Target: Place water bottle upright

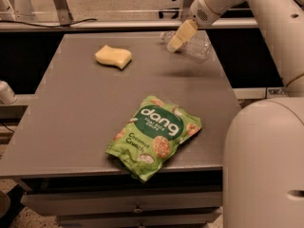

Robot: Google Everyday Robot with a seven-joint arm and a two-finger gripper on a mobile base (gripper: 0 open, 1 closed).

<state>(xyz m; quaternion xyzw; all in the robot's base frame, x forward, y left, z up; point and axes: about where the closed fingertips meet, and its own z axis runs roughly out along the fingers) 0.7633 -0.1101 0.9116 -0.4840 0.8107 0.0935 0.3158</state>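
Note:
The water bottle is clear ribbed plastic and lies tilted on its side at the far right of the grey table. Its cap end points left, behind the gripper. My gripper reaches down from the upper right, and its pale yellow fingers are open above the bottle near its neck. The bottle rests on the table, with a shadow on the surface beside it. The label band does not show.
A yellow sponge lies at the far left-centre of the table. A green "dang" snack bag lies near the front edge. My white arm and base fill the right side. A rail runs behind the table.

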